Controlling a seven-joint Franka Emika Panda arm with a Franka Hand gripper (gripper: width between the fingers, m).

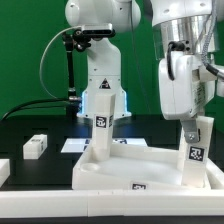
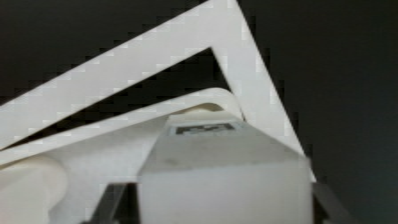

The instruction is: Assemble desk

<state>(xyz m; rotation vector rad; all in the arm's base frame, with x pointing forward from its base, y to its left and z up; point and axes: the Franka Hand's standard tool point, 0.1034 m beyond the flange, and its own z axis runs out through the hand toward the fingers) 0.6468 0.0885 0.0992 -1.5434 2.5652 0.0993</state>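
The white desk top (image 1: 110, 172) lies with its rim up on the black table. One square white leg (image 1: 104, 125) with a marker tag stands upright in its far corner, on the exterior view's left. My gripper (image 1: 192, 135) is shut on a second tagged leg (image 1: 193, 155), held upright over the top's corner on the exterior view's right. I cannot tell whether its lower end touches the top. In the wrist view the held leg (image 2: 222, 165) fills the space between my dark fingers (image 2: 118, 205). The top's rim corner (image 2: 214, 45) shows beyond it.
A loose tagged white leg (image 1: 35, 146) lies on the table at the exterior view's left. Another white part (image 1: 3, 170) shows at that edge. A thin flat white sheet (image 1: 75, 146) lies behind the top. A second robot base (image 1: 100, 70) and a green backdrop stand behind.
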